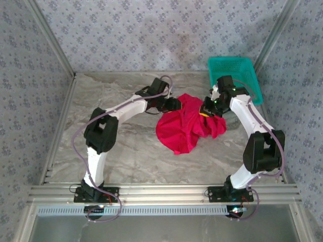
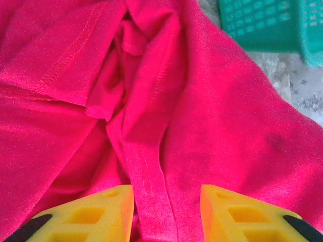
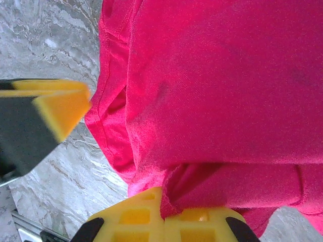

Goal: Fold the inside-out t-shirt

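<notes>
The right gripper [image 3: 162,218] pinches an edge of the inside-out t-shirt [image 1: 187,128] heaped beneath both, while the left gripper [image 2: 166,214] stands parted astride a seam, so a lone pull may twist it.

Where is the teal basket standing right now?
In the top view the teal basket sits at the far right corner of the table, just behind the right claw and the red t-shirt.
</notes>
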You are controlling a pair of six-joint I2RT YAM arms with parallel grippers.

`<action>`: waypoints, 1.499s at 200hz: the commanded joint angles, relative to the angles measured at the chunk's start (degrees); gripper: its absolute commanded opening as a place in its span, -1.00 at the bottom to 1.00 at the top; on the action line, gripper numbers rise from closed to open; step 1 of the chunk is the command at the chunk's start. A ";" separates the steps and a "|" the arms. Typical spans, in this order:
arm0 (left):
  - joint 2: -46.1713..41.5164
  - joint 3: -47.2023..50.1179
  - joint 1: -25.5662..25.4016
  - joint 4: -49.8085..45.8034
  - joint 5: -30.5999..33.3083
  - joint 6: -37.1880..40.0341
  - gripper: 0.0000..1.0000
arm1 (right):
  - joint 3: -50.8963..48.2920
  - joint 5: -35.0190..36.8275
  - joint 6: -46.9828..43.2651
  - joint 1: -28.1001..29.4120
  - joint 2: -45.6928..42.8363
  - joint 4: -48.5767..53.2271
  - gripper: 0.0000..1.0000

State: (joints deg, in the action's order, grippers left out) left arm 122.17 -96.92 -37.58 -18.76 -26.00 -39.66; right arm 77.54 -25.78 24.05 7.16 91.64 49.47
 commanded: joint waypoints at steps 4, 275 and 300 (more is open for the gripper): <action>4.47 -3.29 -0.21 0.71 1.76 -5.71 -0.31 | -0.03 -1.89 -1.08 -0.43 -1.52 -0.64 -1.00; -12.17 2.75 27.96 -12.06 -0.29 3.93 -1.00 | -4.24 0.38 -3.59 -3.02 -6.96 4.53 -1.00; -17.19 9.32 35.01 -10.46 -0.66 3.98 -1.00 | -7.31 4.07 -4.02 -4.25 -9.19 5.49 -1.00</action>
State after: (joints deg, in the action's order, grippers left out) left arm 109.12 -93.19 -5.17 -26.59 -25.71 -37.50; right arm 72.77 -25.87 21.71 4.40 85.10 51.57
